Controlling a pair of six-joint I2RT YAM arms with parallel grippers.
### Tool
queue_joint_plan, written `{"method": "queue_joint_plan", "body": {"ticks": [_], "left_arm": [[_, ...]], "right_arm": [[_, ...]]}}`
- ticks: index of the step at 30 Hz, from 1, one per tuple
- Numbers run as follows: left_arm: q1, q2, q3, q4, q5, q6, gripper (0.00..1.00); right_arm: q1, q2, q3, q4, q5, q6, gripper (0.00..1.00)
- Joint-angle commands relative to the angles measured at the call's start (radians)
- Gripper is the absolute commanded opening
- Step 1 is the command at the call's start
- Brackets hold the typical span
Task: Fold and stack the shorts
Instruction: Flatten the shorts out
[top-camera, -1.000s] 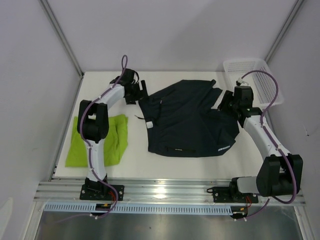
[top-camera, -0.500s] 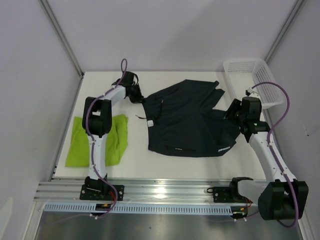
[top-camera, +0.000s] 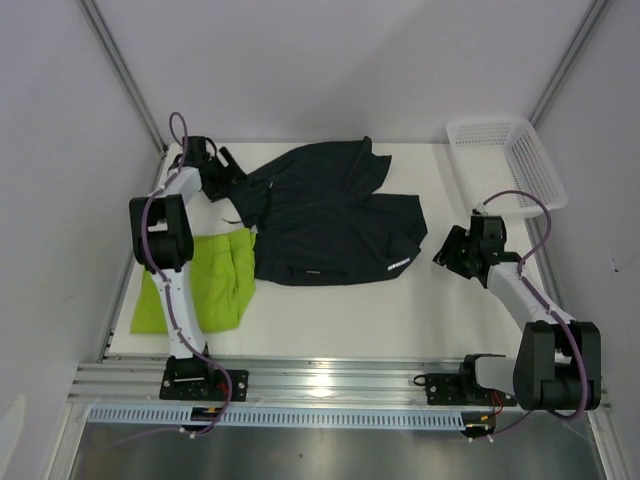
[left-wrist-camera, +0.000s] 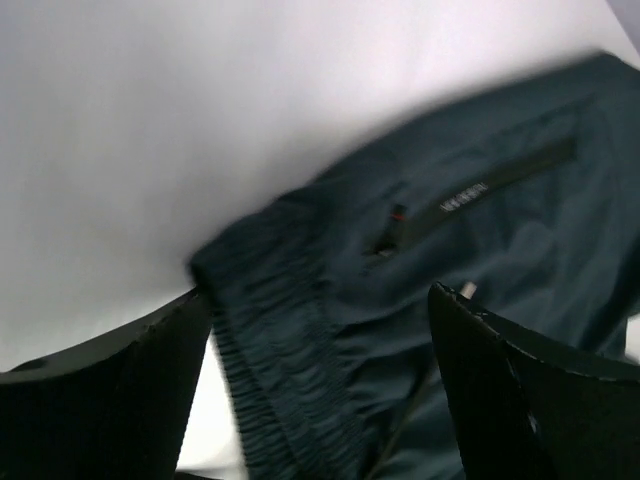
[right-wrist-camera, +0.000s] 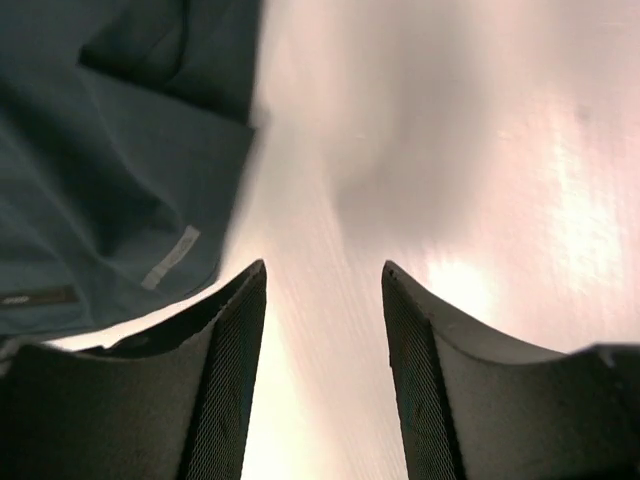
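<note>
The lime green shorts (top-camera: 215, 278) are laid at the near left. At the far left, the left gripper (top-camera: 226, 167) is set with jaws wide apart astride the waistband of the navy shorts (top-camera: 330, 215), which are spread rumpled mid-table. If the jaws were closed too shallowly, the band could be lost. The right gripper (top-camera: 447, 252), jaws apart and empty, is placed clear of the fabric, so the cloth might be bunched by a one-sided pull.

Shorts (top-camera: 320, 220) — matt cloth; basket (top-camera: 541, 168) — plastic mesh.
</note>
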Motion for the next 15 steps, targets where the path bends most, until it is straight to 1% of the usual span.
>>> {"method": "queue_joint_plan", "body": {"ticks": [1, 3, 6, 7, 8, 10, 12, 15], "left_arm": [[-0.053, -0.079, -0.02, 0.004, 0.026, -0.004, 0.91], [-0.069, -0.12, -0.049, 0.021, 0.012, -0.004, 0.91], [-0.085, -0.24, -0.103, 0.023, -0.029, 0.004, 0.92], [-0.085, -0.264, -0.123, 0.021, -0.035, 0.003, 0.92], [-0.121, -0.291, -0.144, 0.021, -0.044, 0.006, 0.92], [-0.141, -0.359, -0.166, 0.012, -0.092, 0.019, 0.92], [-0.175, -0.398, -0.186, -0.005, -0.145, 0.033, 0.92], [-0.204, -0.452, -0.191, -0.037, -0.224, 0.058, 0.92]], "right_arm": [[0.009, 0.035, 0.0, 0.13, -0.173, -0.019, 0.53], [0.019, 0.057, 0.002, 0.191, -0.204, -0.023, 0.54], [0.032, 0.124, 0.018, 0.269, -0.268, -0.036, 0.55], [0.035, 0.172, 0.035, 0.286, -0.296, -0.037, 0.54], [0.042, 0.193, 0.046, 0.306, -0.305, -0.04, 0.54], [0.052, 0.239, 0.07, 0.389, -0.311, -0.043, 0.56], [0.058, 0.261, 0.083, 0.426, -0.311, -0.068, 0.58], [0.058, 0.319, 0.13, 0.448, -0.299, -0.108, 0.59]]}}
